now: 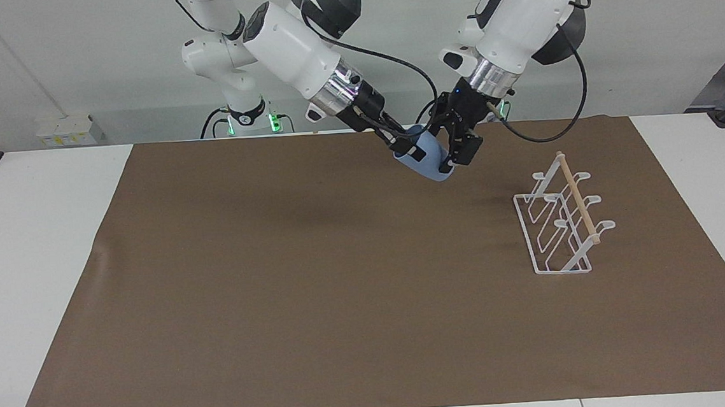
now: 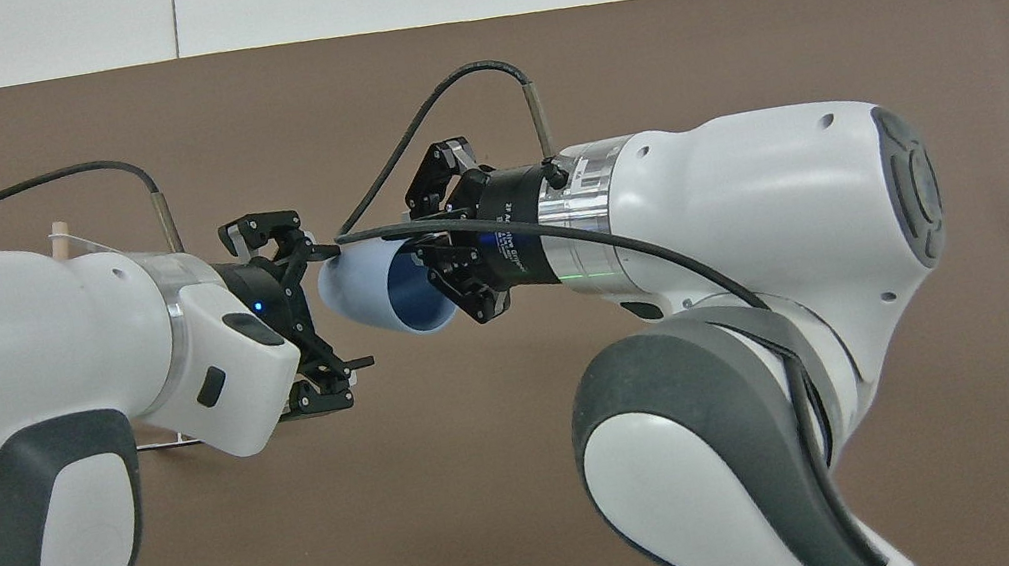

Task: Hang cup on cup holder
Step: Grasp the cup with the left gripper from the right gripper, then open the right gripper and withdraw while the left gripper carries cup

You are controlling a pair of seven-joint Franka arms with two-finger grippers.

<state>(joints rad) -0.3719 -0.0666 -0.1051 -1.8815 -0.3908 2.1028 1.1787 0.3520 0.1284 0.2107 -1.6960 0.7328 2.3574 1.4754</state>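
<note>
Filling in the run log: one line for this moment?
phase: handover | right gripper: shut on cup, in air | left gripper: open around cup's base | cup holder: empty, on mat

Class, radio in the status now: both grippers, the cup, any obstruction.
Right gripper shut on light blue plastic cup, airborne over brown mat. Left gripper open around cup's base. White wire cup holder empty, nothing in the way.

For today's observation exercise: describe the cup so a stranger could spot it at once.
Start at the brown mat covering the table. Above its middle, the right gripper holds the cup tilted in the air by its rim. It is the only light blue thing, a smooth handleless tumbler.
</note>
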